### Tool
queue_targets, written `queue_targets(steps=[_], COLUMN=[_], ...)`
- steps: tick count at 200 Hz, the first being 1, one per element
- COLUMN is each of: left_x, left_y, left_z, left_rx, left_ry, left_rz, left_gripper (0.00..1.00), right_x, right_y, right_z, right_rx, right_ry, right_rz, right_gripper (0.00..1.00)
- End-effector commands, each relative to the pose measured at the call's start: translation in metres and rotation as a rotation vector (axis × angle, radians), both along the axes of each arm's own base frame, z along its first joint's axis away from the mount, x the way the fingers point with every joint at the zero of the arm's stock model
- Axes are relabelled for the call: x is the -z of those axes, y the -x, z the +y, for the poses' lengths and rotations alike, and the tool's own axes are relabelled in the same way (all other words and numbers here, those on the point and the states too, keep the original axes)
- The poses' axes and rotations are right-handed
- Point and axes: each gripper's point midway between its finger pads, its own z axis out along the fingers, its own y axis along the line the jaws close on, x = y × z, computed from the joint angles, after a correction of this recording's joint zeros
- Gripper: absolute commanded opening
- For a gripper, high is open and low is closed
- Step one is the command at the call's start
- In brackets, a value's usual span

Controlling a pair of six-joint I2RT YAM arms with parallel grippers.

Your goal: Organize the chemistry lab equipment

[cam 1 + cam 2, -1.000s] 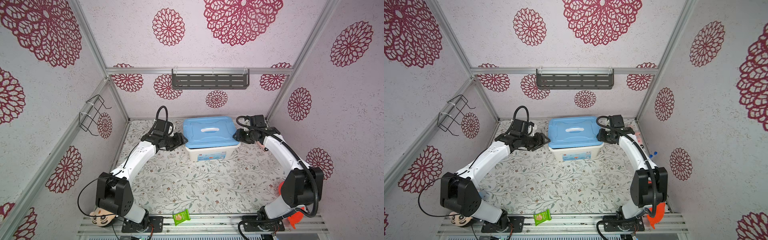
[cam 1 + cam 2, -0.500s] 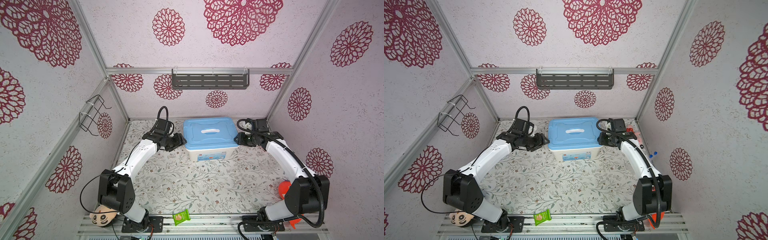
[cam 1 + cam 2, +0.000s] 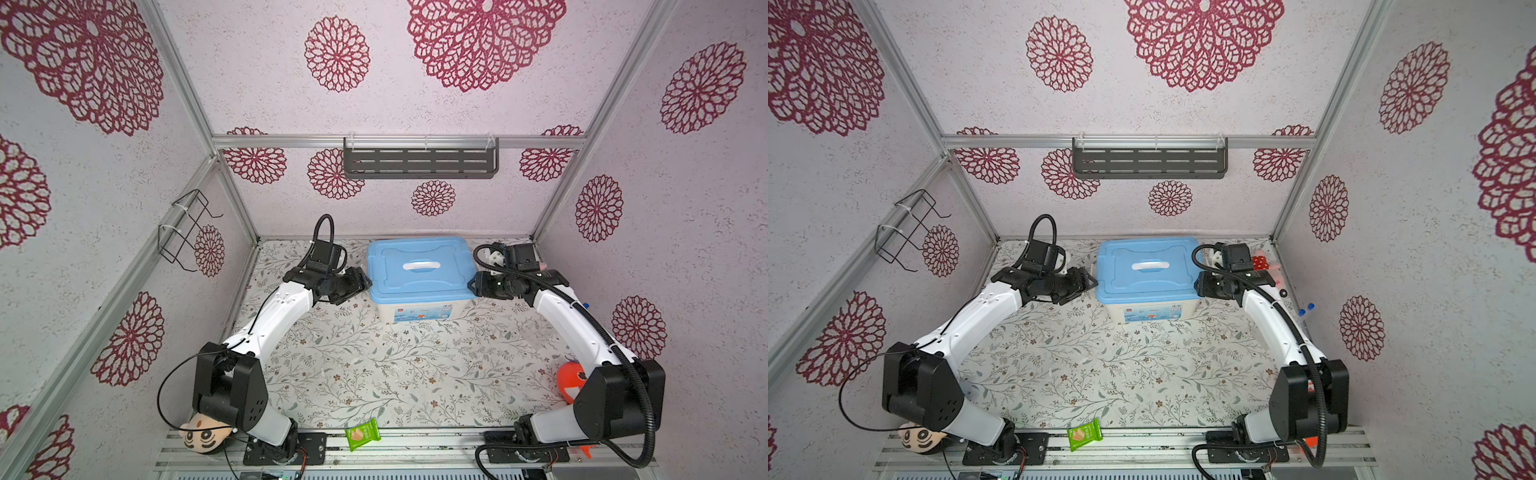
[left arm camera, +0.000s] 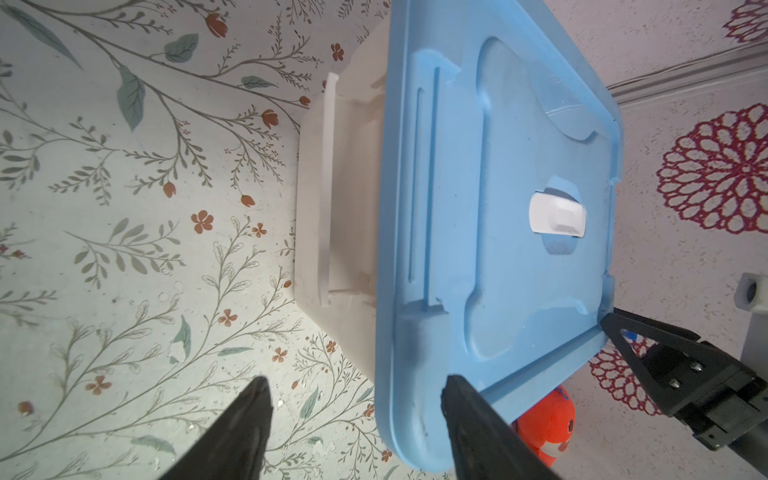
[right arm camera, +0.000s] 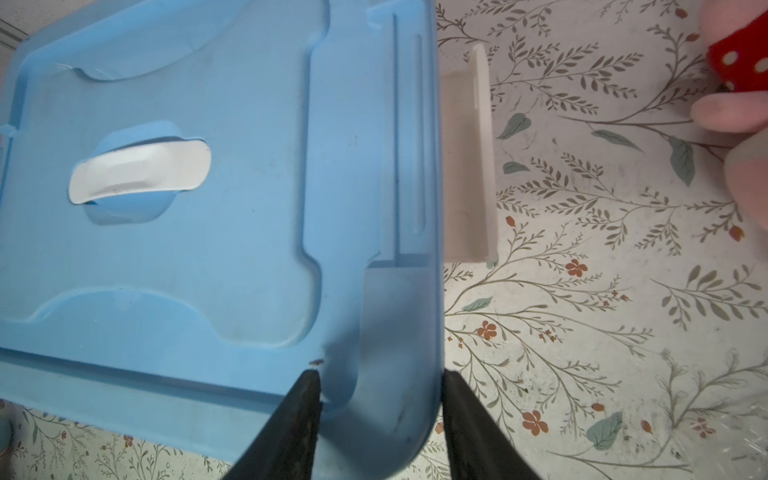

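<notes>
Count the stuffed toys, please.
3: a face plush by the left arm's base, an orange plush by the right arm's base, a red-dotted pink plush at the back right. Others may be hidden.

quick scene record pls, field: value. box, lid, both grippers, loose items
box: white plastic storage box, back centre of the floral table
lid: blue plastic lid with white handle, sitting on the box
left gripper: open, jaws straddling the lid's left edge
right gripper: at the lid's right edge, a corner between the jaws; grip unclear
tubes: two clear tubes with blue caps, at the table's right edge
clutter: green snack packet at the front edge; orange plush toy, front right
</notes>
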Motion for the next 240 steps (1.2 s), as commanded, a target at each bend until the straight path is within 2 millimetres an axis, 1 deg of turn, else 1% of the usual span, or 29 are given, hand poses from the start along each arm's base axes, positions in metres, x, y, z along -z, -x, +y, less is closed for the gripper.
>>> queue_targets(steps=[1,6,16,21,22,24,25,29,39,54,73,89,94,107,119,129,149,169,175,190,201,214,228,240], left_x=[-0.019,-0.021,-0.026,-0.029,-0.029,-0.030,-0.030,-0.032,-0.035,-0.037,-0.038,-0.038,-0.037,-0.037,-0.037,-0.035,-0.021,-0.007,-0.006,-0.005,-0.002,-0.002,-0.005,-0.002], left_y=[-0.007,-0.007,-0.008,-0.009,-0.009,-0.010,-0.010,-0.012,-0.016,-0.021,-0.028,-0.036,-0.038,-0.042,-0.045,-0.049,-0.056,-0.058,-0.059,-0.062,-0.064,-0.063,-0.065,-0.067], left_z=[0.012,0.014,0.015,0.016,0.016,0.015,0.015,0.015,0.017,0.019,0.018,0.020,0.022,0.023,0.021,0.019,0.017,0.015,0.011,-0.003,-0.006,-0.011,-0.018,-0.022], left_rx=[-0.051,-0.054,-0.058,-0.062,-0.063,-0.063,-0.063,-0.064,-0.068,-0.060,-0.063,-0.061,-0.061,-0.047,-0.034,-0.023,0.005,0.020,0.035,0.068,0.070,0.087,0.097,0.097], left_ry=[0.014,0.022,0.045,0.057,0.059,0.063,0.064,0.069,0.071,0.103,0.207,0.213,0.200,0.176,0.168,0.165,0.140,0.118,0.138,0.254,0.275,0.270,0.313,0.332], left_rz=[-0.059,-0.054,-0.059,-0.070,-0.072,-0.078,-0.083,-0.098,-0.119,-0.118,-0.104,-0.146,-0.155,-0.169,-0.172,-0.173,-0.139,-0.099,-0.110,-0.141,-0.146,-0.151,-0.172,-0.181], left_gripper=[0.71,0.72,0.73,0.74,0.75,0.75,0.75,0.76,0.79,0.81,0.83,0.85,0.86,0.88,0.90,0.91,0.91,0.91,0.91,0.92,0.91,0.91,0.91,0.90], right_x=[-0.012,-0.015,-0.024,-0.029,-0.030,-0.032,-0.033,-0.036,-0.045,-0.056,-0.061,-0.066,-0.068,-0.072,-0.069,-0.061,-0.042,-0.031,-0.028,-0.017,-0.007,-0.003,-0.003,-0.002], right_y=[0.006,0.004,-0.001,-0.003,-0.003,-0.004,-0.005,-0.006,-0.011,-0.019,-0.028,-0.036,-0.037,-0.038,-0.041,-0.044,-0.050,-0.056,-0.057,-0.058,-0.059,-0.060,-0.060,-0.059], right_z=[0.006,0.006,0.006,0.005,0.005,0.005,0.005,0.004,0.001,-0.003,-0.014,-0.027,-0.027,-0.019,-0.019,-0.016,-0.014,-0.008,-0.005,0.001,0.001,0.002,0.007,0.011], right_rx=[-0.025,-0.018,0.001,0.011,0.013,0.014,0.015,0.020,0.037,0.070,0.144,0.223,0.213,0.121,0.126,0.124,0.123,0.101,0.089,0.070,0.080,0.087,0.067,0.047], right_ry=[-0.019,-0.026,-0.050,-0.060,-0.062,-0.064,-0.066,-0.070,-0.086,-0.124,-0.162,-0.198,-0.229,-0.311,-0.417,-0.485,-0.491,-0.522,-0.539,-0.565,-0.575,-0.600,-0.643,-0.658], right_rz=[-0.018,-0.025,-0.040,-0.050,-0.054,-0.060,-0.064,-0.077,-0.123,-0.186,-0.210,-0.227,-0.227,-0.237,-0.216,-0.176,-0.103,-0.062,-0.047,-0.008,0.014,0.023,0.028,0.031], right_gripper=[0.53,0.54,0.66,0.78,0.81,0.93,0.96,0.99,0.99,0.99,0.99,0.99,0.99,0.99,0.99,0.99,0.99,0.98,0.98,0.96,0.96,0.96,0.94,0.92])
